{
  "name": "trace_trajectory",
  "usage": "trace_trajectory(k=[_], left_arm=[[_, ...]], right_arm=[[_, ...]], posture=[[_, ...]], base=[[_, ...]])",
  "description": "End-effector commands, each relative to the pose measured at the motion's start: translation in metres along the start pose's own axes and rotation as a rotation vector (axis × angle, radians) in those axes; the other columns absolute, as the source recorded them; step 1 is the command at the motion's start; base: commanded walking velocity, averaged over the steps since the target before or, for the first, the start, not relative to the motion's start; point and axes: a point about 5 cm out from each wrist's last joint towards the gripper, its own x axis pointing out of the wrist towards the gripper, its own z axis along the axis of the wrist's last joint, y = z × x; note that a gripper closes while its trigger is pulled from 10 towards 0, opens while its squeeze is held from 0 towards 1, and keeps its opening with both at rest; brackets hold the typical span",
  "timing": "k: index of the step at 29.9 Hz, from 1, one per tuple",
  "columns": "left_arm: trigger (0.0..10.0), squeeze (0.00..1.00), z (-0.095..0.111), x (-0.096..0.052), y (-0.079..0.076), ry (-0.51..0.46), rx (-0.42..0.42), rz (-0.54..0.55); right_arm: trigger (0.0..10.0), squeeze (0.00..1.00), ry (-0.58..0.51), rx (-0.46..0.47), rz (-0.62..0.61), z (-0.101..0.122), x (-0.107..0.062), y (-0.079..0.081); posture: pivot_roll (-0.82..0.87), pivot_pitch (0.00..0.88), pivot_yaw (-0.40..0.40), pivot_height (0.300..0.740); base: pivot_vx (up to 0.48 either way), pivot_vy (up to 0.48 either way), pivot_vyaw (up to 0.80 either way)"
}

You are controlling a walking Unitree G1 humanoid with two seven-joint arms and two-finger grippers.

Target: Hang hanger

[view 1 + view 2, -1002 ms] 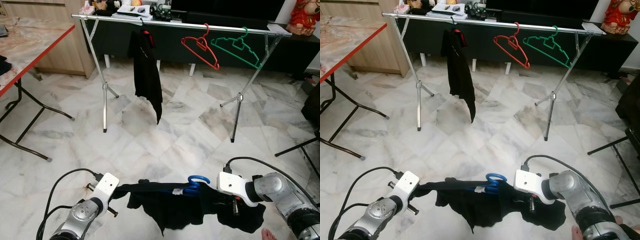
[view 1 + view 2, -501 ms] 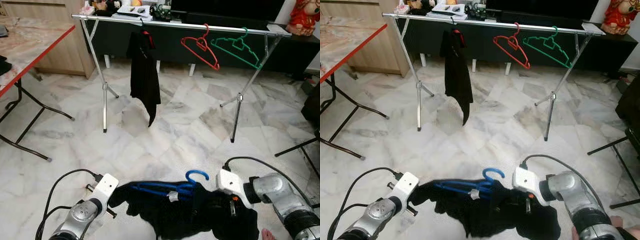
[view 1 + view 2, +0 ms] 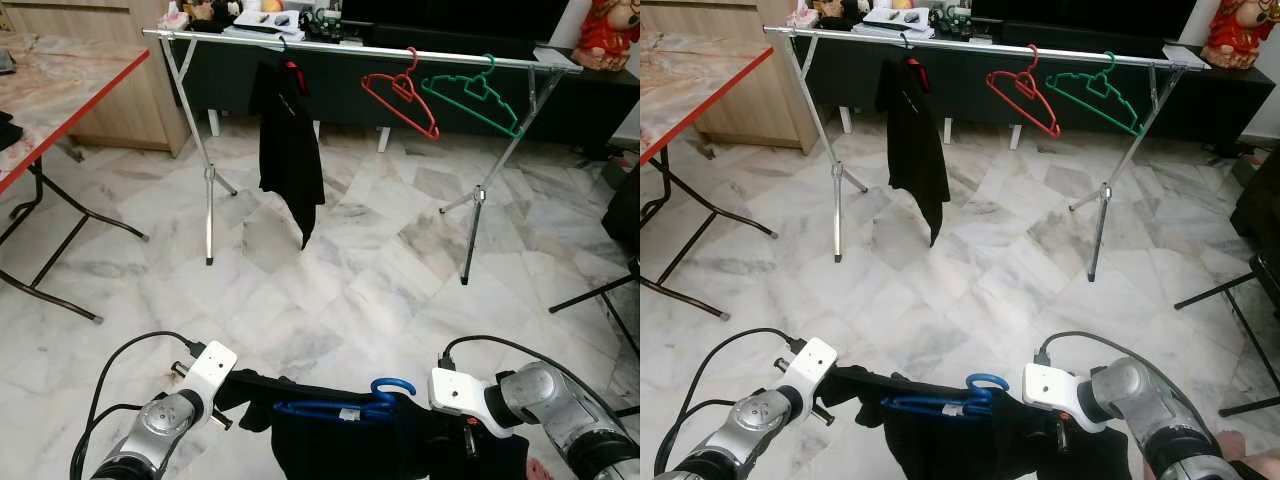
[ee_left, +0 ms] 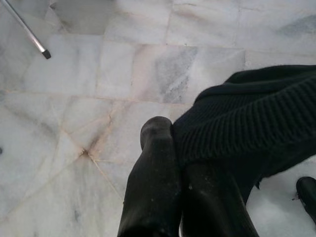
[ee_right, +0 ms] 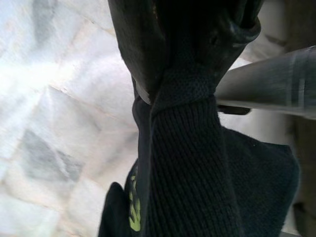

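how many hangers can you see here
3 for certain: a red hanger and a green hanger on the rack rail, and a blue hanger in the held black garment. The hanging garment may hide another.

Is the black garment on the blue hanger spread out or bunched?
Bunched. The garment sags in folds around the hanger, held between the left gripper and right gripper.
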Motion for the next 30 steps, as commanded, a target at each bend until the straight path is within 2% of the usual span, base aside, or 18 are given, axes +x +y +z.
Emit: trace_trajectory(k=[1, 5, 16, 19, 24, 27, 30], left_arm=[[0.0, 0.0, -0.005, -0.003, 0.008, 0.026, 0.004, 0.024], [0.0, 0.0, -0.005, -0.004, 0.008, 0.026, 0.007, 0.011], [0.0, 0.0, -0.01, -0.004, -0.001, 0.044, 0.013, -0.026], [0.0, 0.0, -0.009, -0.003, -0.002, 0.041, 0.014, -0.039], [0.0, 0.0, -0.007, -0.003, 0.0, 0.035, 0.027, -0.044], [0.0, 0.0, -0.003, -0.003, 0.002, 0.021, 0.036, -0.051], [0.0, 0.0, 0.001, -0.002, 0.002, 0.004, 0.048, -0.064]], right_arm=[[0.0, 0.0, 0.044, 0.03, -0.042, -0.01, -0.003, -0.001], [0.0, 0.0, -0.018, 0.095, -0.16, -0.002, -0.001, -0.011], [0.0, 0.0, -0.102, 0.156, -0.166, 0.005, 0.005, -0.011], [0.0, 0.0, -0.078, 0.152, -0.163, 0.003, 0.008, -0.009], [0.0, 0.0, -0.041, 0.158, -0.09, -0.003, 0.016, 0.001], [0.0, 0.0, 0.087, 0.107, -0.05, -0.017, 0.022, 0.013], [0.0, 0.0, 0.105, 0.117, -0.019, -0.02, 0.027, 0.018]], posture=[[-0.01, 0.161, -0.043, 0.74], [-0.01, 0.159, -0.044, 0.74], [-0.01, 0.158, -0.045, 0.74], [-0.01, 0.157, -0.046, 0.74], [-0.01, 0.155, -0.048, 0.74], [-0.01, 0.155, -0.05, 0.74], [-0.01, 0.155, -0.051, 0.74]], base=[[0.0, 0.0, 0.0], [0.0, 0.0, 0.0], [0.0, 0.0, 0.0], [0.0, 0.0, 0.0], [0.0, 0.0, 0.0], [0.0, 0.0, 0.0], [0.0, 0.0, 0.0]])
